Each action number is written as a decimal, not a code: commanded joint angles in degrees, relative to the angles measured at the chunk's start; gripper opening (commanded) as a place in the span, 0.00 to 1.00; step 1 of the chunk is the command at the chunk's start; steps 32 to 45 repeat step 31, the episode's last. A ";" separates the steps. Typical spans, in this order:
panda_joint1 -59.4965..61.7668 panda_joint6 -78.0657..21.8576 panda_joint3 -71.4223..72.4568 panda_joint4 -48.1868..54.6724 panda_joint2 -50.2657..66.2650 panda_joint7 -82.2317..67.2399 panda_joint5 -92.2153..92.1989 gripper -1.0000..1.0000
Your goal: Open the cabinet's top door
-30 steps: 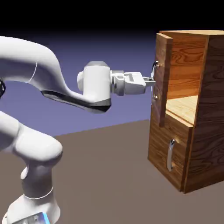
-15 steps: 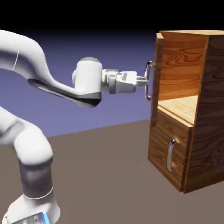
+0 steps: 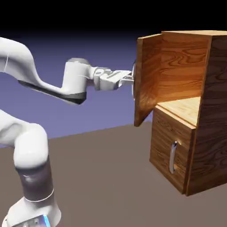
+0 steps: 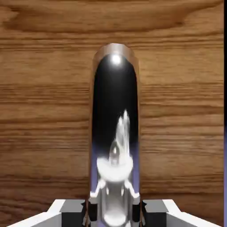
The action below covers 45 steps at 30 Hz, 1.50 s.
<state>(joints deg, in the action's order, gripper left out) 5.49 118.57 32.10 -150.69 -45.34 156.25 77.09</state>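
Beside the cabinet (image 3: 195, 106), your fingers (image 4: 113, 213) are clamped on the top door's (image 3: 148, 80) silver handle (image 4: 114, 133) so you can swing it; that door stands well ajar.

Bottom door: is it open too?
No. In the exterior view the bottom door sits flush in the cabinet front, while only the top door is swung out.

The bench (image 3: 102, 177) is flat and dull brown, and it reaches across the bottom of the exterior view. The tall wooden cabinet (image 3: 195, 146) stands right on it at that view's right side. The robot's white base (image 3: 33, 213) stands on it at the lower left.
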 commanded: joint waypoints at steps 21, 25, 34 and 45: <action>23.82 -46.95 40.65 29.05 20.61 1.76 -20.19 0.00; 31.99 -50.79 48.84 33.32 21.29 1.81 -21.80 0.00; 44.09 -54.75 60.16 38.83 20.19 1.09 -24.26 0.00; 44.09 -54.75 60.16 38.83 20.19 1.09 -24.26 0.00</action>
